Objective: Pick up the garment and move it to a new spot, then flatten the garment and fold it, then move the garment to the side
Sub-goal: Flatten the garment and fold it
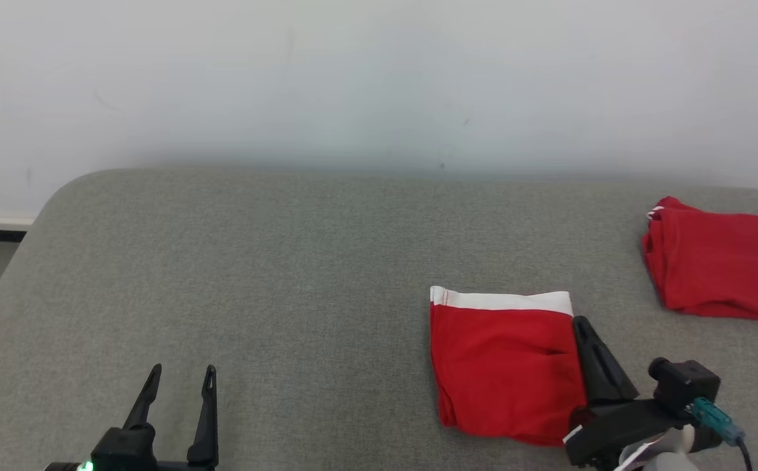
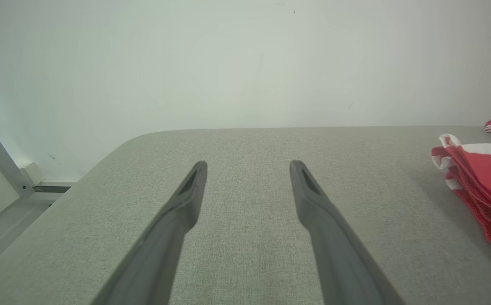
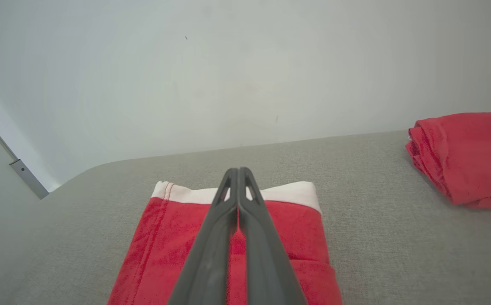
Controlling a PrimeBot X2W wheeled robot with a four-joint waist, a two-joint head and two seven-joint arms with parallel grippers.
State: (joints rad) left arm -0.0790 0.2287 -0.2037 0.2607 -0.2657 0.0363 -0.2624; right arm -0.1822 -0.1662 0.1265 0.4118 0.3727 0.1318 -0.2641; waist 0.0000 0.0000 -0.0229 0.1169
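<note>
Cloth is seen on the grey table: the folded red garment, with a white band along its far edge, is laid flat at the near right. The right gripper is seen at the garment's right edge, its two fingers pressed tight together. The left gripper is seen at the near left over bare table, its fingers spread wide and empty. A second red cloth is piled at the far right, well apart from the garment.
</note>
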